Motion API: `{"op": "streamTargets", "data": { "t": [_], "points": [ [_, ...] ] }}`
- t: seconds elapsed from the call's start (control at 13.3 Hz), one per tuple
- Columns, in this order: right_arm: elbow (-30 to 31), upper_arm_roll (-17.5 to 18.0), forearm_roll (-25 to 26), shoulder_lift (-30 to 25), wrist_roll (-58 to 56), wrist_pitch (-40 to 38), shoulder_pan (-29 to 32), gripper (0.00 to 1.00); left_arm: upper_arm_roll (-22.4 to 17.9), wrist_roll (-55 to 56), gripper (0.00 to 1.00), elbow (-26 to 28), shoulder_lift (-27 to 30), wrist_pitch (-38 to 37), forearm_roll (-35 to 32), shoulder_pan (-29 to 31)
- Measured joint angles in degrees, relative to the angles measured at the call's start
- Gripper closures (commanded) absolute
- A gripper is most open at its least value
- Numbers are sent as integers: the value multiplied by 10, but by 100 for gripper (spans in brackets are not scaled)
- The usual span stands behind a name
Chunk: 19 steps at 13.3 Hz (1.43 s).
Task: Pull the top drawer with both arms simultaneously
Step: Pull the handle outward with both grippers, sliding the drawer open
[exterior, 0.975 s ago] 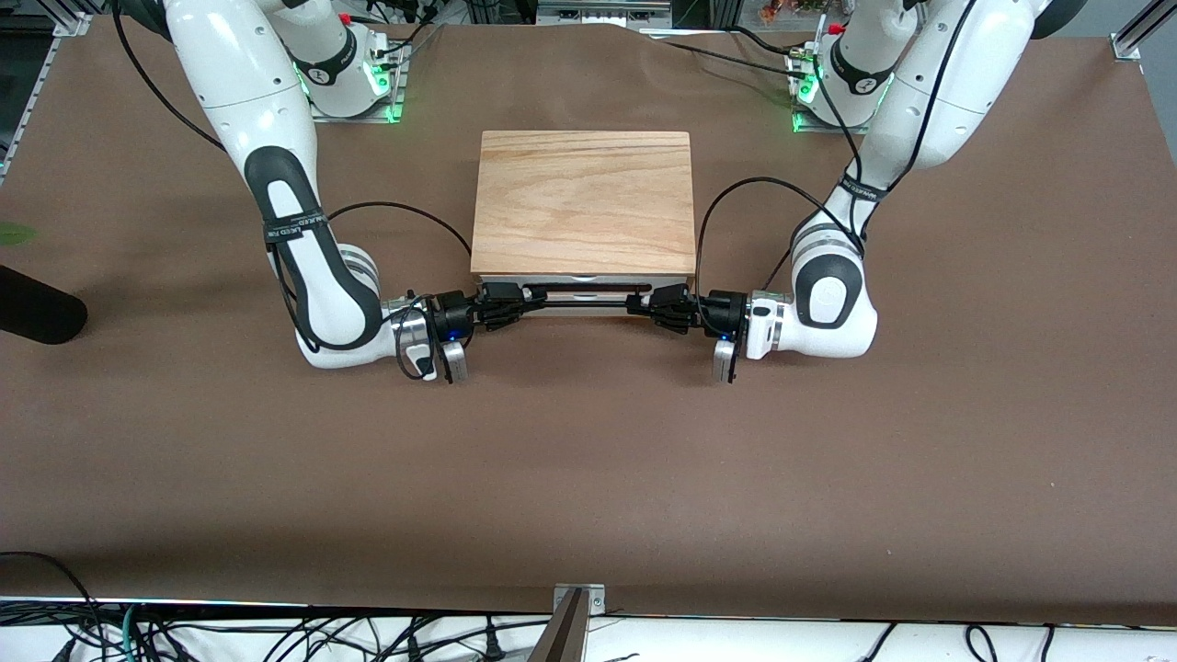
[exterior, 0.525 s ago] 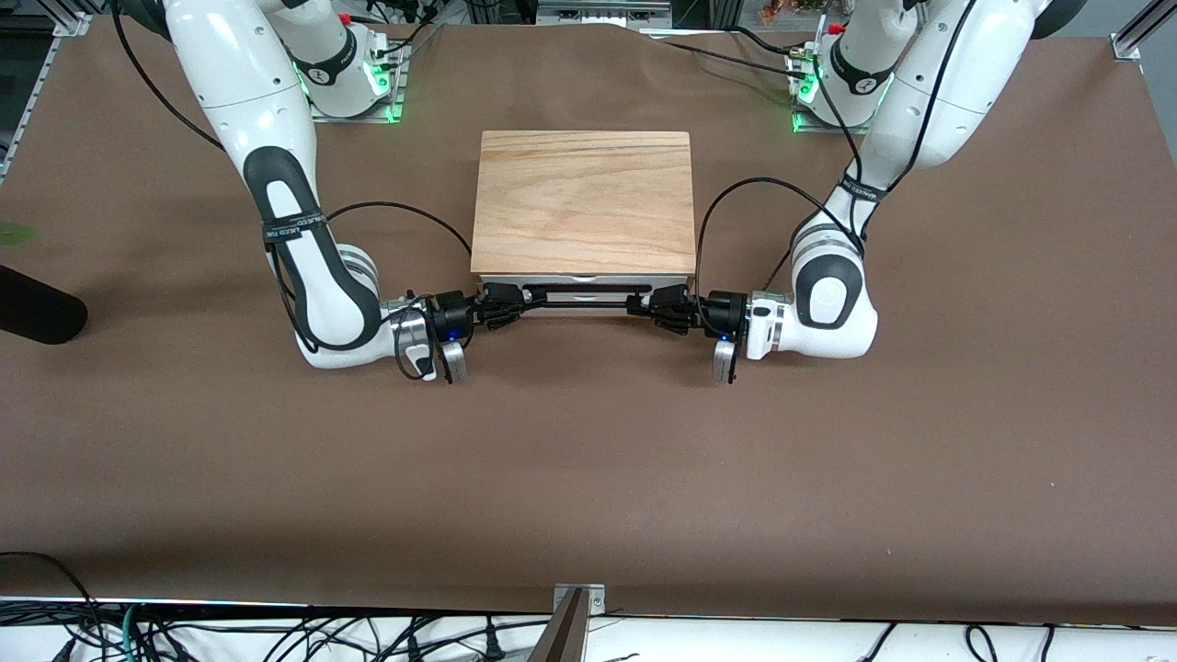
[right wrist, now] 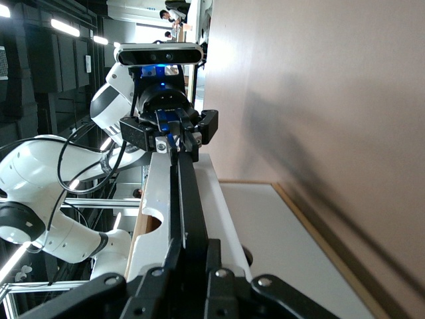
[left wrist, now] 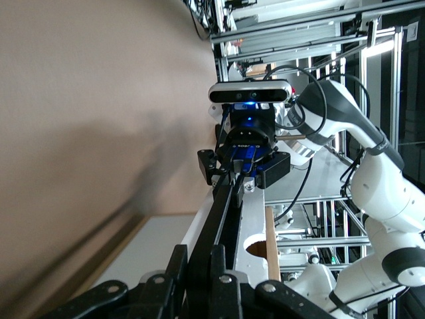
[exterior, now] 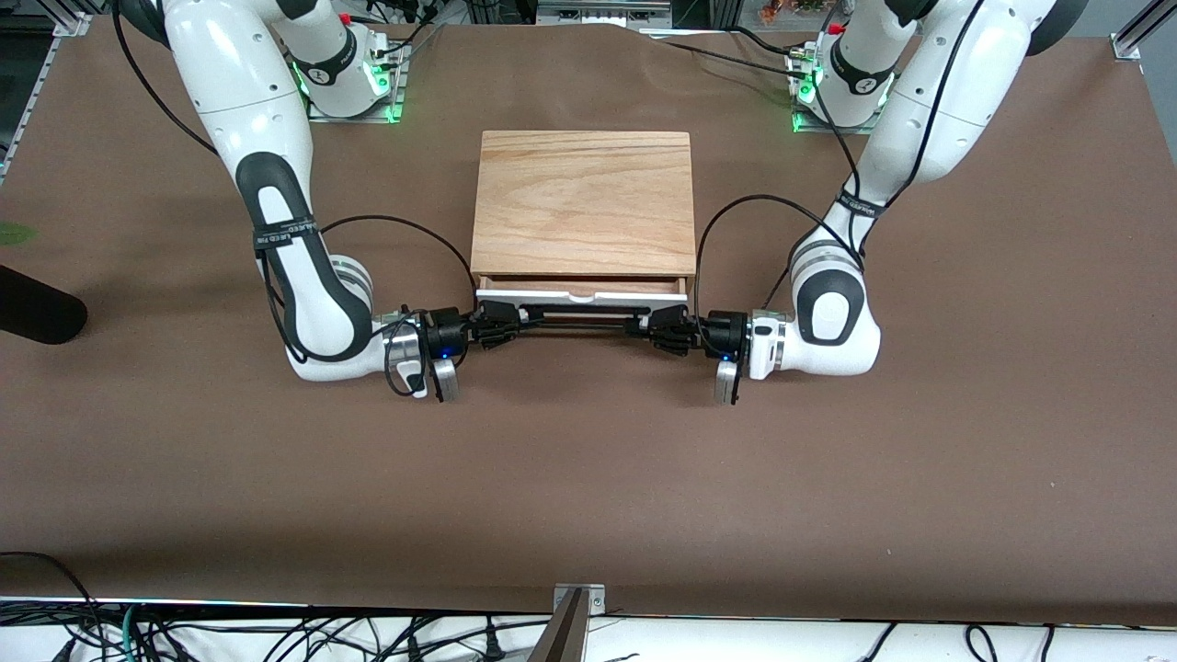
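The top drawer (exterior: 581,292) stands a little way out of the wooden box (exterior: 583,200), its white front panel toward the front camera, a strip of light-wood inside showing. Its thin black wire handle (exterior: 581,321) runs across the front. My left gripper (exterior: 651,328) is shut on the handle's end toward the left arm's side. My right gripper (exterior: 511,324) is shut on the other end. In the left wrist view the fingers (left wrist: 178,266) clamp the black bar (left wrist: 222,212). In the right wrist view the fingers (right wrist: 211,259) clamp the bar (right wrist: 189,199).
The box stands mid-table on the brown table cover (exterior: 588,478). Both arm bases (exterior: 349,69) sit along the edge farthest from the front camera. Black cables loop from each wrist beside the box. A dark object (exterior: 37,313) lies at the right arm's end of the table.
Both grippers have moved toward the front camera with the handle. The drawer has slid out of the box, and its wooden inside now shows.
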<state>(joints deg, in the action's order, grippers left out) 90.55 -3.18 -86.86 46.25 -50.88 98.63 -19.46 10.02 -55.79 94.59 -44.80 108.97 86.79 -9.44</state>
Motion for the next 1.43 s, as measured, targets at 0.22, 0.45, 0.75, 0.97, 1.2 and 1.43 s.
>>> {"op": "streamTargets", "data": {
  "t": [0.22,0.45,0.75,0.97,1.2,1.43],
  "points": [
    [-70,-1,-15,42,25,6,4,100,-9,29,95,-64,-36,-2,-11,0],
    [-120,-2,-19,68,48,23,5,100,-15,71,96,-120,-66,-5,-24,-1],
    [-166,-2,-17,92,73,45,4,100,-24,91,96,-174,-102,-17,-24,-1],
    [-181,-2,-17,103,81,45,4,100,-25,97,95,-186,-112,-19,-24,-1],
    [-185,-3,-17,105,83,45,4,98,-25,98,78,-189,-113,-19,-24,-1],
    [-186,-3,-17,106,80,46,5,0,-33,106,43,-194,-114,-6,-24,0]
  ]
}}
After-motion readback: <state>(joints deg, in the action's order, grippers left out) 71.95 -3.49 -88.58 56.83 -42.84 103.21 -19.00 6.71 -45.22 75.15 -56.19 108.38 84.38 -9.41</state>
